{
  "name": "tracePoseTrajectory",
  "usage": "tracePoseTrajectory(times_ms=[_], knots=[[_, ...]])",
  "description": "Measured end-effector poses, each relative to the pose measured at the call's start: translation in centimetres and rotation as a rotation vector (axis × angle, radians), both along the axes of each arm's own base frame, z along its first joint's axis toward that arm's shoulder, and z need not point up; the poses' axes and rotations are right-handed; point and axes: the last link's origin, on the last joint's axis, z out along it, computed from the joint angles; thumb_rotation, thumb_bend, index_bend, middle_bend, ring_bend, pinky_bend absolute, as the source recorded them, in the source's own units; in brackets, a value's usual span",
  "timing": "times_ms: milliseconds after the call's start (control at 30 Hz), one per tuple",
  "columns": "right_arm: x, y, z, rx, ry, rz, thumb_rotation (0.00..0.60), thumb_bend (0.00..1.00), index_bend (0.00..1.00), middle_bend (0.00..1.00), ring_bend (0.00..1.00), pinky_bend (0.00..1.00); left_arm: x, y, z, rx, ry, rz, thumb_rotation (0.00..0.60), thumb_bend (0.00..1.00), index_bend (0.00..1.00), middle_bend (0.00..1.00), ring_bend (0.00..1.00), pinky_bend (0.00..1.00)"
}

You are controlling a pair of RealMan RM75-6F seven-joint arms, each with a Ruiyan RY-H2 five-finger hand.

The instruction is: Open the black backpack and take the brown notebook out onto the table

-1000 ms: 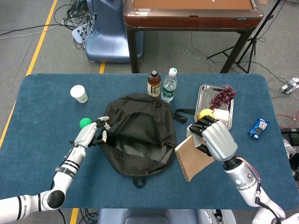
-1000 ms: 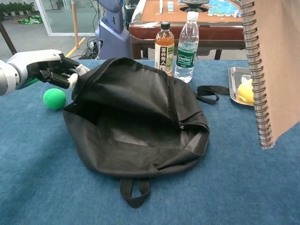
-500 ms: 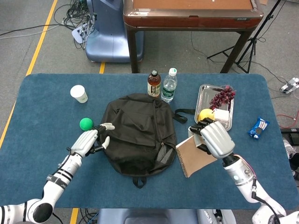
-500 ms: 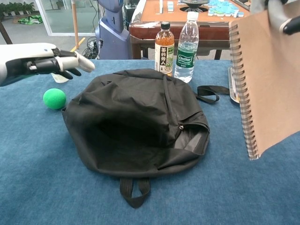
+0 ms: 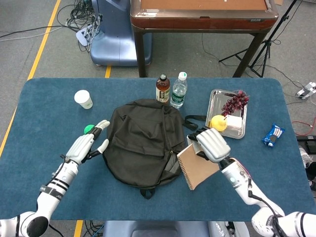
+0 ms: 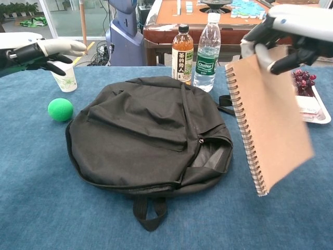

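**Notebook is out, not down yet**

The right hand (image 5: 211,144) pinches the top edge of the notebook (image 5: 197,165), fingers pressed on the cover. The notebook hangs tilted in the air at the lower right of the bag (image 5: 142,140), w/ the wire spine on the left side. It is not on the counter (image 5: 44,103) yet.

A sec ago the left hand (image 5: 86,146) held up the bag's flap. Now it has let go and pulled back to the left. Its fingers are spread and it holds nothing. The bag has flopped flat again. The right hand has also slid the notebook left, closer to the bag, and a bit lower.

So I think the hard part is done: bag was opened, notebook is out. What's left is to lay it on the blue counter, prob. in the free spot at the right of the bag.

The head view shows both hands whole, and that the notebook's low corner is over bare counter. The chest view shows the open zip gap on the bag's right side, the notebook's plain brown cover up close, and the green ball (image 6: 61,110) and cup (image 6: 65,79) at the left. It can't show how high the notebook is.
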Motion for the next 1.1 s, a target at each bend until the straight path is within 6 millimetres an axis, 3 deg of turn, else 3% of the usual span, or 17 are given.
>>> tracePoseTrajectory(times_ms=[100, 167, 233, 300, 333, 467, 633, 700, 767, 867, 933, 1000, 1100], knots=[[0.2, -1.1, -0.9, -0.004, 0.036, -0.01, 0.6, 0.6, 0.6, 0.46, 0.36, 0.45, -0.2, 0.2, 0.3, 0.016, -0.002, 0.007, 0.093, 0.36, 0.0, 0.0, 0.0, 0.11], [0.3, -1.9, -1.3, -0.007, 0.066, -0.02, 0.6, 0.57, 0.43, 0.35, 0.24, 0.36, -0.4, 0.3, 0.5, 0.025, -0.003, 0.013, 0.098, 0.35, 0.0, 0.0, 0.0, 0.11], [0.3, -2.5, -1.7, -0.004, 0.083, -0.037, 0.6, 0.52, 0.18, 0.18, 0.08, 0.2, -0.7, 0.4, 0.7, 0.034, -0.003, 0.021, 0.1, 0.35, 0.0, 0.0, 0.0, 0.11], [0.4, -3.2, -1.9, 0.001, 0.098, -0.06, 0.6, 0.45, 0.03, 0.06, 0.01, 0.09, -1.0, 0.4, 0.9, 0.044, 0.002, 0.028, 0.101, 0.35, 0.0, 0.0, 0.0, 0.11], [0.4, -3.5, -2.0, 0.001, 0.102, -0.07, 0.6, 0.41, 0.0, 0.02, 0.0, 0.06, -1.2, 0.5, 1.0, 0.048, 0.005, 0.03, 0.104, 0.34, 0.0, 0.0, 0.0, 0.11], [1.0, -4.9, -1.8, -0.027, 0.113, -0.093, 0.6, 0.31, 0.0, 0.0, 0.0, 0.0, -2.0, 0.6, 1.3, 0.063, 0.018, 0.049, 0.108, 0.33, 0.0, 0.0, 0.0, 0.11], [1.1, -5.0, -0.7, -0.065, 0.102, -0.087, 0.6, 0.29, 0.0, 0.0, 0.0, 0.0, -3.0, 0.8, 1.9, 0.092, 0.043, 0.06, 0.121, 0.32, 0.0, 0.0, 0.0, 0.1], [0.9, -4.7, 0.1, -0.088, 0.094, -0.082, 0.6, 0.29, 0.0, 0.0, 0.0, 0.0, -3.5, 0.9, 2.2, 0.11, 0.061, 0.056, 0.194, 0.32, 0.0, 0.0, 0.0, 0.1], [0.6, -4.2, 1.0, -0.119, 0.089, -0.077, 0.6, 0.29, 0.0, 0.03, 0.0, 0.0, -4.0, 1.0, 2.5, 0.13, 0.083, 0.051, 0.351, 0.32, 0.0, 0.0, 0.0, 0.1], [-0.2, -2.9, 2.6, -0.172, 0.088, -0.075, 0.6, 0.29, 0.0, 0.17, 0.09, 0.14, -5.1, 0.8, 2.9, 0.155, 0.123, 0.049, 0.554, 0.32, 0.0, 0.0, 0.0, 0.1], [-1.0, -1.9, 3.6, -0.193, 0.098, -0.085, 0.6, 0.3, 0.04, 0.26, 0.19, 0.26, -6.0, 0.4, 3.3, 0.16, 0.152, 0.054, 0.599, 0.32, 0.0, 0.0, 0.0, 0.09], [-2.2, -0.7, 4.8, -0.205, 0.129, -0.101, 0.6, 0.32, 0.11, 0.3, 0.22, 0.32, -6.9, 0.2, 4.0, 0.173, 0.186, 0.059, 0.6, 0.32, 0.0, 0.0, 0.0, 0.09], [-4.5, 1.4, 6.4, -0.228, 0.184, -0.136, 0.6, 0.33, 0.22, 0.33, 0.26, 0.36, -8.3, -0.2, 5.0, 0.203, 0.229, 0.069, 0.6, 0.32, 0.01, 0.0, 0.0, 0.09]])
